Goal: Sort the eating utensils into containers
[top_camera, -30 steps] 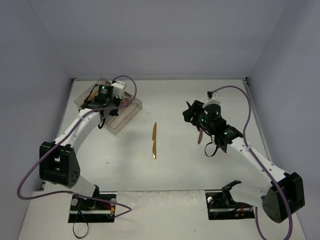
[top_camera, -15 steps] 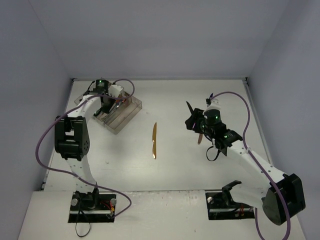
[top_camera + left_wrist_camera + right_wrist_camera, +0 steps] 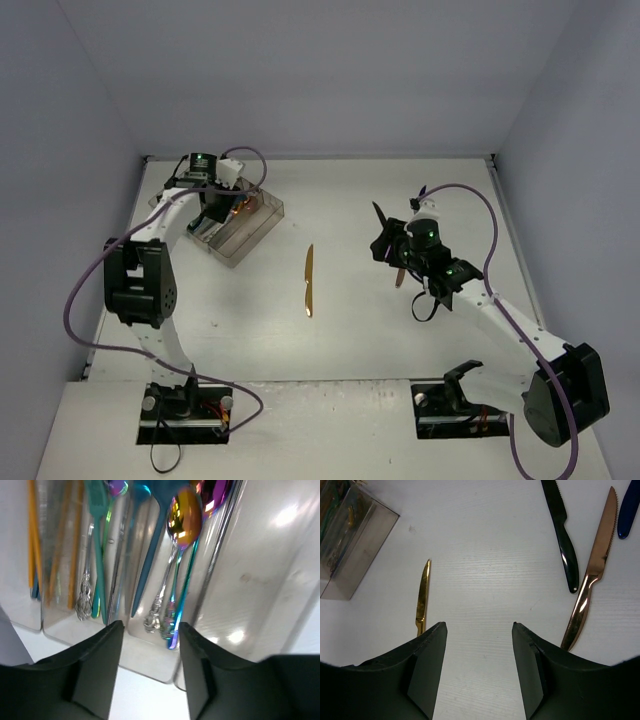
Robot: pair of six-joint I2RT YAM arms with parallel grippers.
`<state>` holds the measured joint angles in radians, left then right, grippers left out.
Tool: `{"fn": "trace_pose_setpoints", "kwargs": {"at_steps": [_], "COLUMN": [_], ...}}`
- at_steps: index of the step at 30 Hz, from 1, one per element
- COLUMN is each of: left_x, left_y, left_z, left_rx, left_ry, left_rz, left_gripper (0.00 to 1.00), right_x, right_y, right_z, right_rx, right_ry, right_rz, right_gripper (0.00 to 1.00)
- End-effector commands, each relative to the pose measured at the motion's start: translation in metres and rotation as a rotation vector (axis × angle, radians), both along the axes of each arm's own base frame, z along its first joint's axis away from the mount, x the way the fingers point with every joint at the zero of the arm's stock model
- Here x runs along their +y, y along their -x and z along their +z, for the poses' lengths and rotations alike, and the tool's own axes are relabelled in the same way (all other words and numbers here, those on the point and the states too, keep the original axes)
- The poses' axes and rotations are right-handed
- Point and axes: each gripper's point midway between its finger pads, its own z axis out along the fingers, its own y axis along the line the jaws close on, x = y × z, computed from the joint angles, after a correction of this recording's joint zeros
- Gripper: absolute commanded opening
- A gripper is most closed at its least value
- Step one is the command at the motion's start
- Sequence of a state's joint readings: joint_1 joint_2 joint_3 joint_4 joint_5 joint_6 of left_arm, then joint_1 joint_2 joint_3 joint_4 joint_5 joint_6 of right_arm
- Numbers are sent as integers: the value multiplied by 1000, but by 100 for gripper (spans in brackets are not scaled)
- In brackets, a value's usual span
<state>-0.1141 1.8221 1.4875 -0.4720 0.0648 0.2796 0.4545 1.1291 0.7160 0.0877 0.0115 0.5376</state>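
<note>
Left gripper [image 3: 150,630]: jaws parted, nothing held, positioned over the clear tray [image 3: 252,232] at the table's [image 3: 350,340] far left, where sorted utensils [image 3: 148,555] are laid lengthwise. Right gripper [image 3: 478,627]: jaws parted, nothing held. Gold knife [image 3: 309,280] is seen mid-table; copper knife [image 3: 592,575] and black knife [image 3: 563,535] lie side by side to its right.

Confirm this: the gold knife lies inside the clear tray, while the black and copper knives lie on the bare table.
Wrong on the gold knife: it lies on the table, well apart from the clear tray, as the top external view shows. The black knife and copper knife do lie on the bare table.
</note>
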Motion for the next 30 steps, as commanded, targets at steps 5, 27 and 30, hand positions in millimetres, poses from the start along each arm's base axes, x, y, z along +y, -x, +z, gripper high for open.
{"fn": "trace_pose_setpoints", "kwargs": {"at_steps": [5, 27, 30], "left_x": [-143, -252, -254], "left_y": [69, 153, 157], "left_z": [96, -44, -55], "left_rx": [-211, 153, 193], "left_ry": [378, 243, 231], "left_rz": [150, 233, 238], "left_gripper": [59, 60, 55], "right_x": [-12, -37, -39], "right_y": [-2, 23, 24], "right_z": [19, 23, 23], "right_rx": [-80, -114, -119], "right_ry": [8, 56, 59], "right_rz": [-31, -53, -56], "right_gripper": [53, 54, 54]}}
